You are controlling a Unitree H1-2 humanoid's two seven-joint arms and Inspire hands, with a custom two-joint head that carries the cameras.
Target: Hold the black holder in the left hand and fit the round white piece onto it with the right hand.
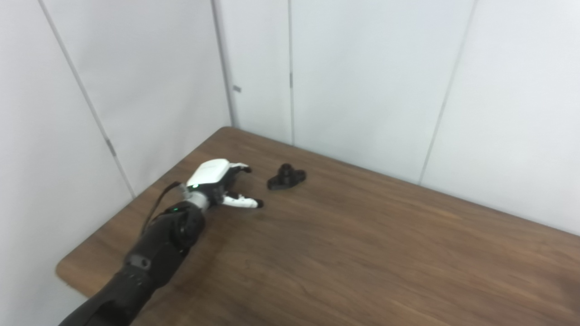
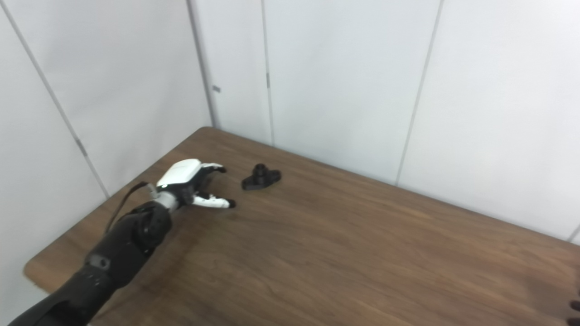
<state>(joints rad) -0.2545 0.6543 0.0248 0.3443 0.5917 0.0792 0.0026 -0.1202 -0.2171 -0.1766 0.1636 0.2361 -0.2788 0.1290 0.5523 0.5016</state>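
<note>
The work stands at its first step: reaching for the black holder [image 1: 286,176], which lies flat on the wooden tabletop [image 1: 362,253] near the far left corner, untouched. The left robot hand [image 1: 218,181] hovers low over the tabletop just to the left of the holder, near it but apart from it, with fingers [image 1: 242,168] and thumb [image 1: 244,203] spread and pointing toward the piece; it holds nothing.

The round white piece does not show in either view, so where it lies cannot be told. Of the right robot hand [image 2: 574,312] only dark fingertips peek in at the lower right corner of the right eye view, too little to say whether they are apart or together.

The next move, as I judge it, calls for the left robot hand to carry on to the right until the holder sits between thumb and fingers, then close on its low base, leaving the raised round boss on top free for the white piece. The holder is small and flat, so a clumsy close may push it away rather than lift it
</note>
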